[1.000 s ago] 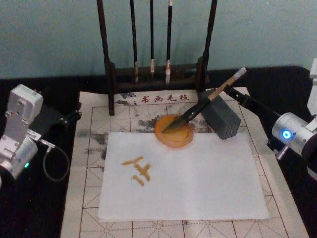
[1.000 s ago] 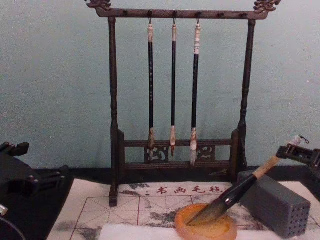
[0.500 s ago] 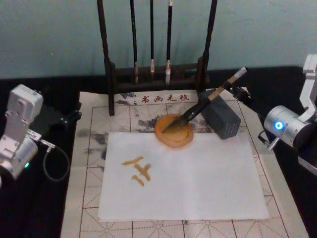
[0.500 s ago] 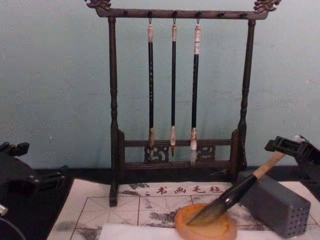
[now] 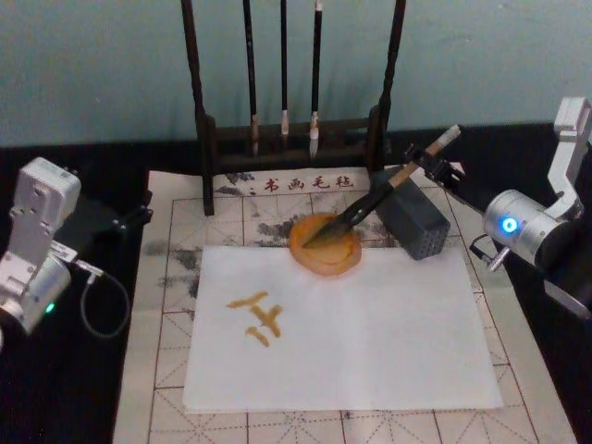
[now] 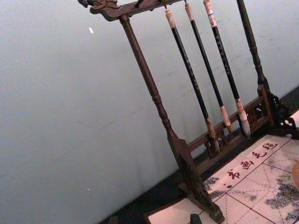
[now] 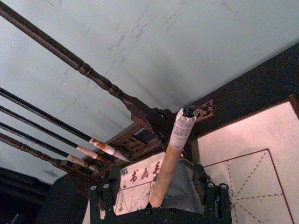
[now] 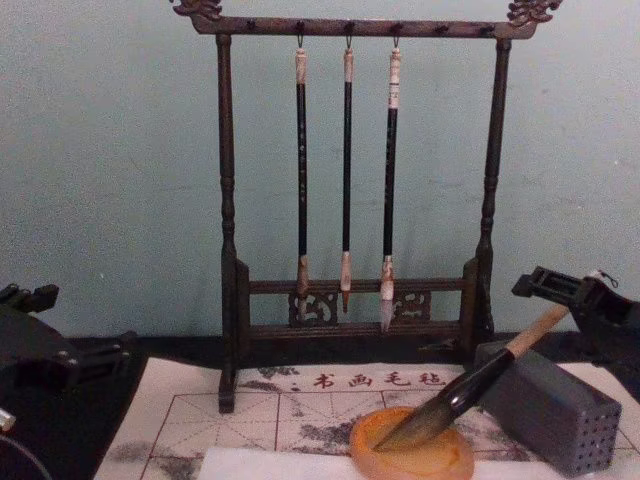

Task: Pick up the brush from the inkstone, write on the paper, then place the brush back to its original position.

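Left gripper [image 5: 141, 209]: parked at the left, fingers apart, empty.
Inkstone [image 5: 320, 267]: at the paper's [image 5: 370, 324] far edge.
Brush [image 5: 379, 196]: tip in the inkstone, shaft leaning on the grey block [image 5: 416, 227].
Right gripper [image 5: 442, 168]: fingers spread either side of the brush's upper end.

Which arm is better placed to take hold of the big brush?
Right. The right tool, open, straddles the upper shaft of the brush, which leans on the grey block. The left tool sits parked beyond the left edge of the mat, far from it.
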Controlling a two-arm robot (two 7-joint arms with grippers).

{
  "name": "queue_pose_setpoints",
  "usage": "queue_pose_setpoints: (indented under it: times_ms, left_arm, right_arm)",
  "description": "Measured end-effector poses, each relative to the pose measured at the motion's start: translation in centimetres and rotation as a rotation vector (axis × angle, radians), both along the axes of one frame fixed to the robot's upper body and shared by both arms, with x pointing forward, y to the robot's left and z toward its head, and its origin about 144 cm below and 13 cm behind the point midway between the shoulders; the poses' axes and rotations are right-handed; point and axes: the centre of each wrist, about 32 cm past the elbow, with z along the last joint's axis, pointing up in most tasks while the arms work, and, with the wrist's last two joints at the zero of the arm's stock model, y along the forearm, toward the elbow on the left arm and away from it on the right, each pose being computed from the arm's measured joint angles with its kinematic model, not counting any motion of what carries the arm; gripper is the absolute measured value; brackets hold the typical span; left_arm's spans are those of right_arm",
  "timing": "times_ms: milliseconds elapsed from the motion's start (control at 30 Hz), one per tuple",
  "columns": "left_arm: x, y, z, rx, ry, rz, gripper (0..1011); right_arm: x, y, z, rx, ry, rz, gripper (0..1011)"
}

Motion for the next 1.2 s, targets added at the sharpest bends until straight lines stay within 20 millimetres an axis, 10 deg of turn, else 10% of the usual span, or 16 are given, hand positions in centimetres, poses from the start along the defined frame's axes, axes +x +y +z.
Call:
queue_pose_setpoints:
  times_ms: [1200]
  left_arm:
    - [0.0,0.0,0.0,0.0,0.0,0.0,1001]
  right_arm:
    - [0.94,0.59,-0.26,0.007,0.002,-0.006,1003]
